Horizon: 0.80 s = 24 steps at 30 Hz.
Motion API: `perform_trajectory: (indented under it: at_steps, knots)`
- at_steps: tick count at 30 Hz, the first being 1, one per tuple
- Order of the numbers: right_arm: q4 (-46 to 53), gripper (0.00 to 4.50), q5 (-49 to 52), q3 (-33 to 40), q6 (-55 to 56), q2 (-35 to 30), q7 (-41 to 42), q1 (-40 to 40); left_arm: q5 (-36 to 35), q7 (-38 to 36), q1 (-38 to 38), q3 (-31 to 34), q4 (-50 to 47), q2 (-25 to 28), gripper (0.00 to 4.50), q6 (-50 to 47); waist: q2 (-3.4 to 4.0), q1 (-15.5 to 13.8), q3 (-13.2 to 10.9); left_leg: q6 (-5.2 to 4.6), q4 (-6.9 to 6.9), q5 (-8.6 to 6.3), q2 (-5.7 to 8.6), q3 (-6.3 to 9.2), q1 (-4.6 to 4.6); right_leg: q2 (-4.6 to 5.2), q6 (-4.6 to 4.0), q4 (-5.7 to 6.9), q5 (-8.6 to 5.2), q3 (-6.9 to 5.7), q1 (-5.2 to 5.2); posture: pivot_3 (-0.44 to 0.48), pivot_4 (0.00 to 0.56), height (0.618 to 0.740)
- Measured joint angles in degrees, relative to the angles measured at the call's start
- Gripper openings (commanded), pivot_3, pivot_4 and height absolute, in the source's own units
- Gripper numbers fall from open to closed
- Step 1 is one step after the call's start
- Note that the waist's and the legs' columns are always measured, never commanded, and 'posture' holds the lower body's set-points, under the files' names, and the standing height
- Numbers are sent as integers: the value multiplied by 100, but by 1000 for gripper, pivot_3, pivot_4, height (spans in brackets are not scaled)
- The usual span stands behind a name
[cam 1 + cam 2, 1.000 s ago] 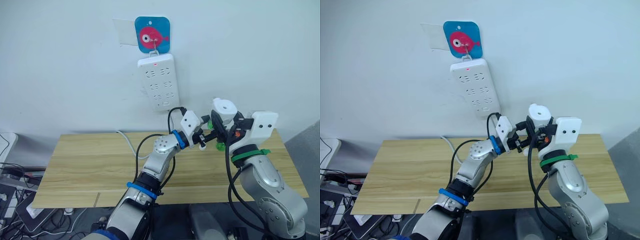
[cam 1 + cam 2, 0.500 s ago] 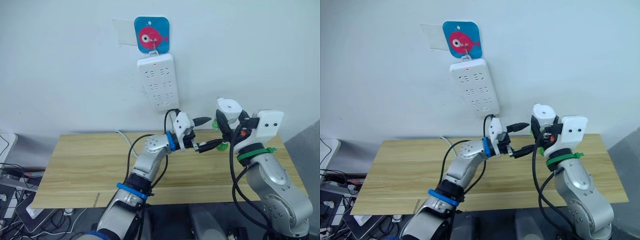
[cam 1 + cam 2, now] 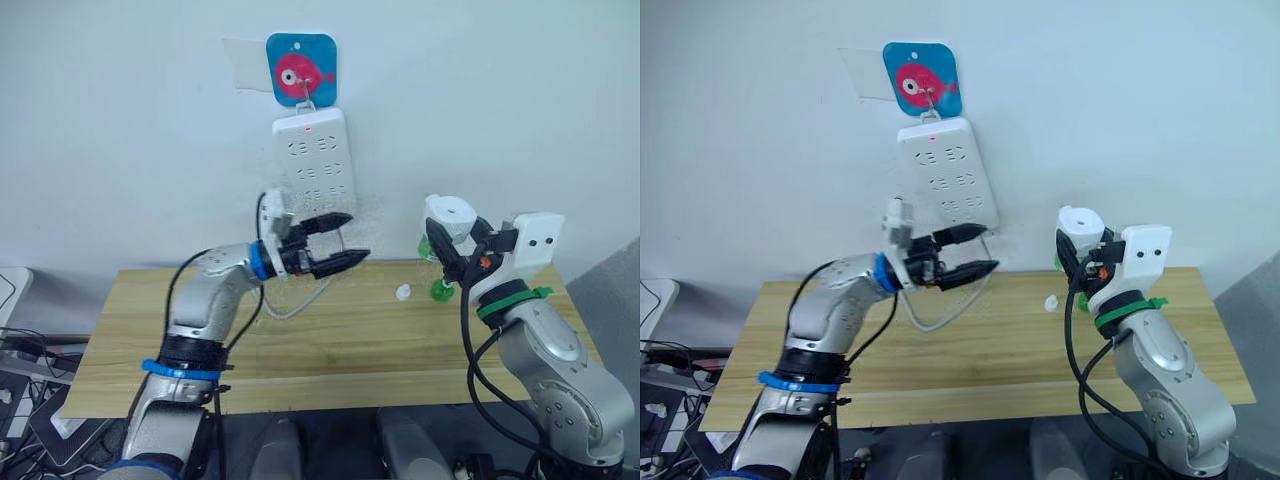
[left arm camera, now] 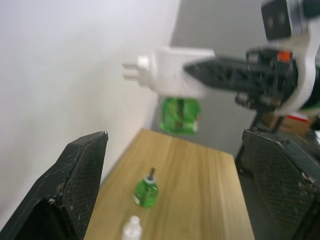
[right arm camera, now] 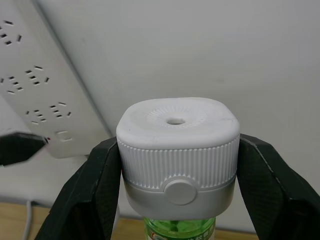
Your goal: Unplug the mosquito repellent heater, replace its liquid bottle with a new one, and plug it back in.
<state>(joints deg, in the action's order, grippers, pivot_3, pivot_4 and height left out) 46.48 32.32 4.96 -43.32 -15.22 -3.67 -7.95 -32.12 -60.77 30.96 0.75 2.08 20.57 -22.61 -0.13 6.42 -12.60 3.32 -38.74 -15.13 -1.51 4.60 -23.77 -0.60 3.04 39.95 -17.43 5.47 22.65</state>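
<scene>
Gripping the heater [image 5: 178,157] by its ribbed sides, right gripper [image 3: 455,262] holds it up off the table [image 3: 150,330] near the wall, green bottle [image 4: 180,114] fitted below; looks light, rigid, slick plastic, so keep to the ribs; left gripper [image 3: 335,243] open, empty.

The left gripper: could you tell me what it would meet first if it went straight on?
Probably the heater held in the right gripper; depth is unclear, and it may pass below it.
</scene>
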Motion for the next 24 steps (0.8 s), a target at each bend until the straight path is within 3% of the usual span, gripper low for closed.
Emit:
perform_trajectory:
  at_steps: [6, 11, 16, 24]
  knots:
    - [111, 2900, 262, -55, -141, -118, 268, -229, -78, 892, -498, 647, -603, 160, 4500, -66, 0, -37, 0, 0, -1, 0, 0, -1, 1, 4, 0, 1, 0, 1, 0, -63, 200, 740]
    - [121, 2900, 309, -68, -171, -197, 385, -261, 7, 1285, -616, 875, -436, 185, 4500, 142, -2, -142, -1, 0, -2, 0, 5, -1, 1, 3, 0, 2, 0, -1, 0, -48, 204, 740]
    - [102, 2900, 317, -245, -223, -181, 477, -458, 437, 983, -97, 794, 696, 257, 4500, 871, -4, -186, -2, 0, -2, 0, 10, -1, 0, 3, -1, -1, 0, -5, 0, -60, 208, 740]
    - [64, 2900, 303, -262, -319, -151, 452, -515, 994, -46, 1339, 445, 3118, 237, 4500, 2032, -8, -179, -5, 0, -1, 0, 12, 4, -3, 2, -1, 1, 0, -13, 0, -84, 204, 740]
